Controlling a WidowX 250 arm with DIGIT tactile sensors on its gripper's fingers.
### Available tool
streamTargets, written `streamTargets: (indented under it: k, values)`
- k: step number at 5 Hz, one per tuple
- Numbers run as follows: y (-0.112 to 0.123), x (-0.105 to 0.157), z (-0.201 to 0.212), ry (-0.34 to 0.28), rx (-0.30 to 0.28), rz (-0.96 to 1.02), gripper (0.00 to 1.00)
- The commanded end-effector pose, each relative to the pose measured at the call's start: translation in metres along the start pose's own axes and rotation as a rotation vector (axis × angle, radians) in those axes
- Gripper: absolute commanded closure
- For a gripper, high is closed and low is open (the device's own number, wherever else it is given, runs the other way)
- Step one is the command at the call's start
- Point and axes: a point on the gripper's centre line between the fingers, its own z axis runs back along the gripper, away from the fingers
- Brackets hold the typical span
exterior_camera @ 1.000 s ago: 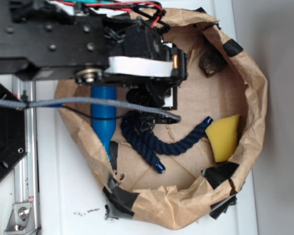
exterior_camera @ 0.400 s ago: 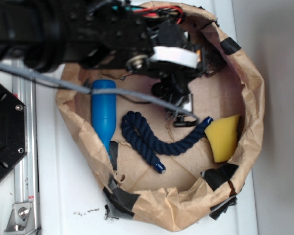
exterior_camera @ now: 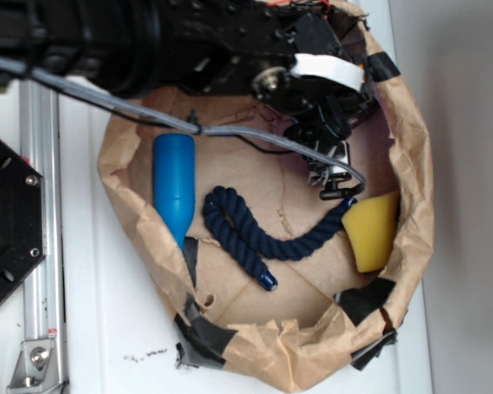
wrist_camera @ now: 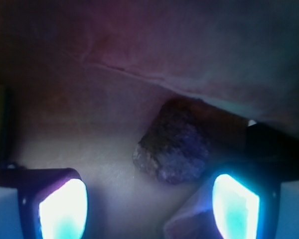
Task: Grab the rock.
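Glowing pale blue at the bottom of the wrist view, the two fingers (wrist_camera: 62, 206) stand spread apart with nothing between them, one at each lower corner. The rough, dark grey-brown lump of rock (wrist_camera: 173, 144) sits just ahead of them, nearer the right-hand finger than the other, on the brown paper floor and close under the crumpled paper wall behind it. No contact between finger and rock shows.

From the outside view, the black gripper (exterior_camera: 333, 176) hangs low inside the round brown-paper nest (exterior_camera: 415, 205), toward its far right side, and the black robot arm (exterior_camera: 189, 41) reaching over the rim hides the rock completely. Just beside the gripper, toward the right wall, lies the yellow sponge wedge (exterior_camera: 371, 231), and one end of the dark navy twisted rope (exterior_camera: 255, 234) touches the sponge. A blue plastic bottle (exterior_camera: 174, 182) lies along the nest's left side, well apart from the gripper. Patches of glossy black tape (exterior_camera: 363, 298) hold the paper rim together. The nest rests on a white desk (exterior_camera: 107, 328).
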Motion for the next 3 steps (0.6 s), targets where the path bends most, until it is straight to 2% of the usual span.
streamTargets:
  k: [1, 3]
  values:
    - [0.0175, 0.0316, 0.0102, -0.068, 0.071, -0.01, 0.0]
    - [0.0181, 0.0352, 0.0097, -0.072, 0.046, 0.007, 0.0]
